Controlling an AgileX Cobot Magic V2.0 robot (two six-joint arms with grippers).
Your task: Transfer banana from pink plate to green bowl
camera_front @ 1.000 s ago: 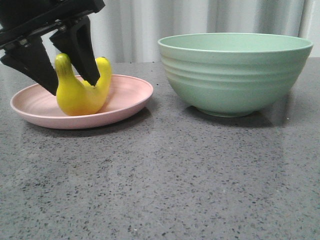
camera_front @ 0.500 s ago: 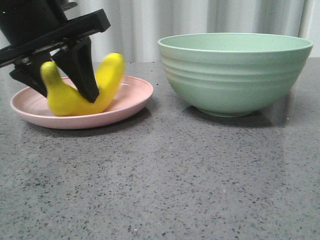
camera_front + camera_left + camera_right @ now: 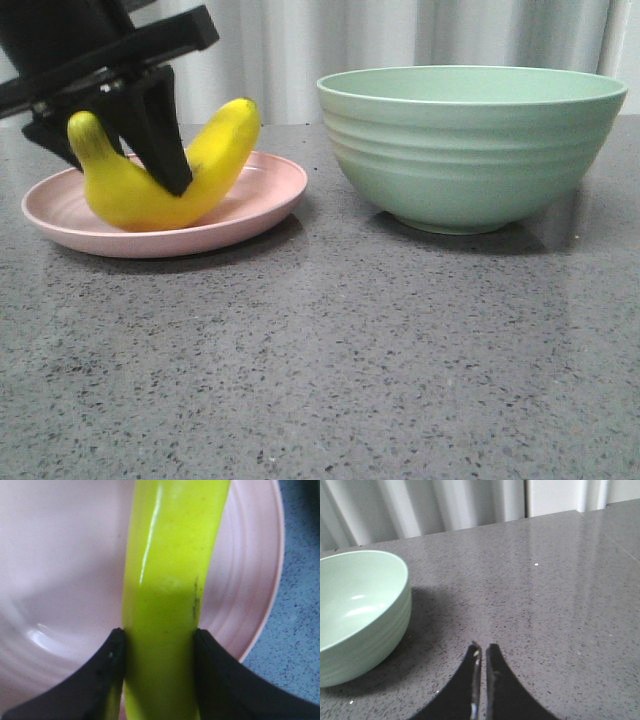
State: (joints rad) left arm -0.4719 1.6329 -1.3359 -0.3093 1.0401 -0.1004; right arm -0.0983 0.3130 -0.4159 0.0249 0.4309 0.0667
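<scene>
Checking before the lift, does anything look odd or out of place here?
Nothing stands out. The left gripper is shut on the banana over the pink plate; the green bowl stands upright.

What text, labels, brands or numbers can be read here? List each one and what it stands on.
None: no view shows any readable writing.
The banana, pink plate and green bowl carry no print or sticker.
The table is plain speckled grey.
The left claw and right claw show no markings.
</scene>
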